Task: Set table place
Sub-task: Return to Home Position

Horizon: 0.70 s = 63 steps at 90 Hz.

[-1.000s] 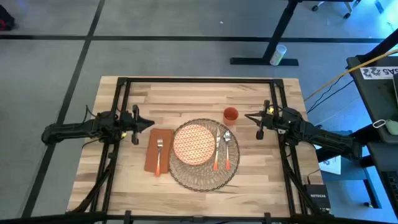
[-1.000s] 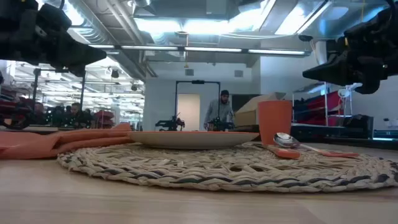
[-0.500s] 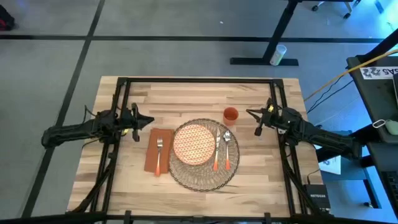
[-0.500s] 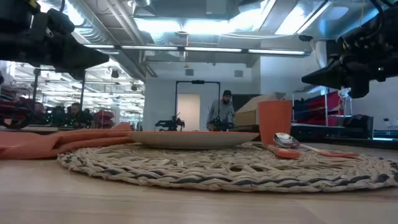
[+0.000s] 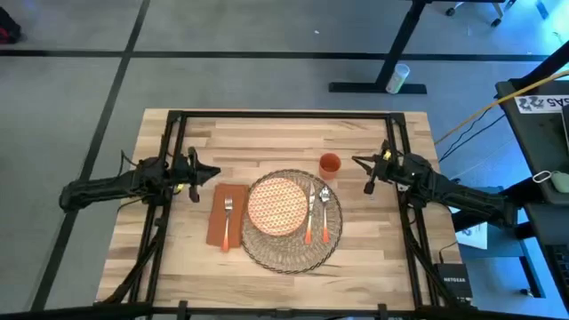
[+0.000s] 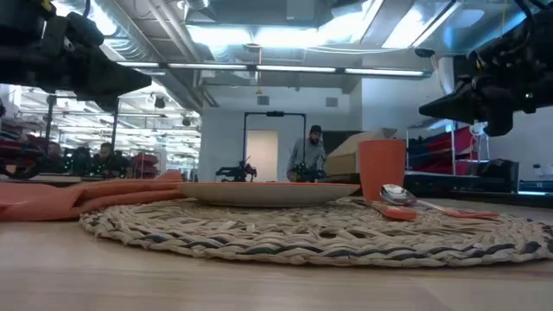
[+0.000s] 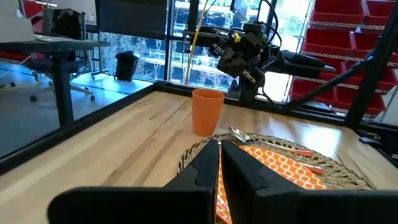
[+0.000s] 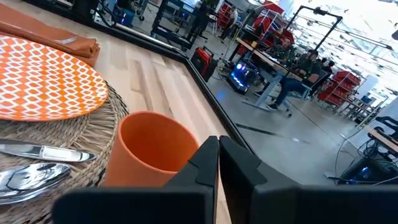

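While the right gripper [image 5: 357, 163] hovers with fingers pressed together and empty, just right of the cup [image 5: 330, 164], the left gripper [image 5: 213, 172] hovers likewise closed near the napkin [image 5: 216, 222]. Mat [image 5: 267, 258] lies mid-table [image 5: 267, 133], between both tips. Judged: going home means pulling outward, away from it; right arm is nearer the cup.

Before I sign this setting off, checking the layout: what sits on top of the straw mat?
The orange-patterned plate at its middle, with a knife and a spoon beside it. The mat's centre under the plate is covered.
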Motion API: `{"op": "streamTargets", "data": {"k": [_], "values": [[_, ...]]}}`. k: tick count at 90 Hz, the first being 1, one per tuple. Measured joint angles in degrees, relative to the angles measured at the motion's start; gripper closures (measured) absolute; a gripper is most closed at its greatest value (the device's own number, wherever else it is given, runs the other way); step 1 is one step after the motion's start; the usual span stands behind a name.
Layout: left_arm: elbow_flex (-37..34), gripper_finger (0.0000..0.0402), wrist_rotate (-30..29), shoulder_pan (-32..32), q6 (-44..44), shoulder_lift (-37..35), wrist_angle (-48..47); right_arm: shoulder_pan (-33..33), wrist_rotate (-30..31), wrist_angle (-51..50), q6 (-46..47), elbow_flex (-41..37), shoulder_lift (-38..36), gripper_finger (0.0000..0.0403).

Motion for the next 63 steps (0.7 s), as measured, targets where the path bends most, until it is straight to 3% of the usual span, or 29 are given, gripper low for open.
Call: {"op": "streamTargets", "data": {"k": [63], "values": [[0.0, 0.0402, 0.0, 0.0, 0.0, -0.1, 0.0, 0.0, -0.9, -0.1, 0.0, 0.0, 1.4, 0.0403]]}}
